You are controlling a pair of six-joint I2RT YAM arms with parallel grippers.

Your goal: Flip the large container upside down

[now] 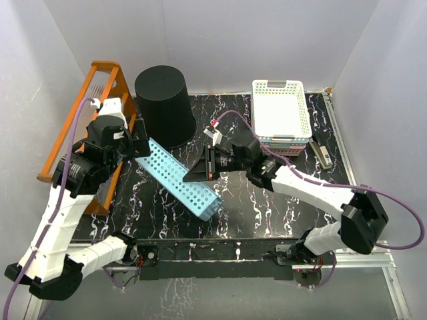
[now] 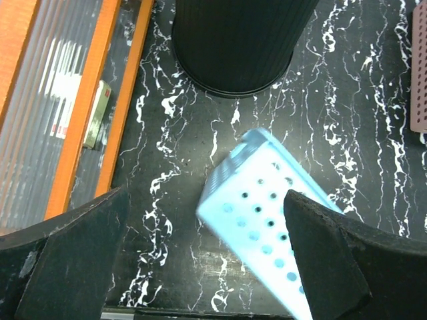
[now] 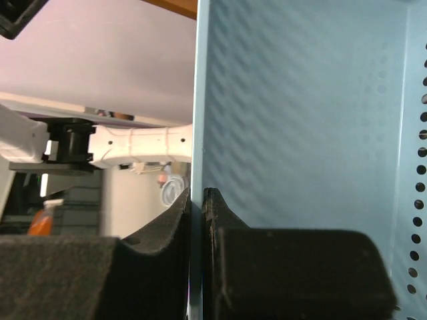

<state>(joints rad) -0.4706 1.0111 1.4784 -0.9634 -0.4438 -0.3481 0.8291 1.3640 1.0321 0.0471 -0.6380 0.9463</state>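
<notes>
The large black ribbed bin [image 1: 165, 103] stands at the back of the table, wide end down, with a flat closed face up. Its lower part shows in the left wrist view [image 2: 237, 40]. My left gripper [image 1: 141, 143] is open and empty, hovering by the far end of a blue perforated basket [image 2: 267, 207], a short way in front of the bin [image 2: 207, 267]. My right gripper [image 1: 203, 172] is shut on the blue basket's [image 1: 180, 179] thin wall [image 3: 300, 113] and holds the basket tilted on its edge [image 3: 198, 200].
An orange rack [image 1: 87, 127] stands along the left side, also in the left wrist view [image 2: 73, 133], with a small box [image 2: 97, 113] under it. A white basket [image 1: 280, 107] sits stacked on a pink one [image 1: 287, 145] at the back right. A small tool [image 1: 323, 155] lies beside them.
</notes>
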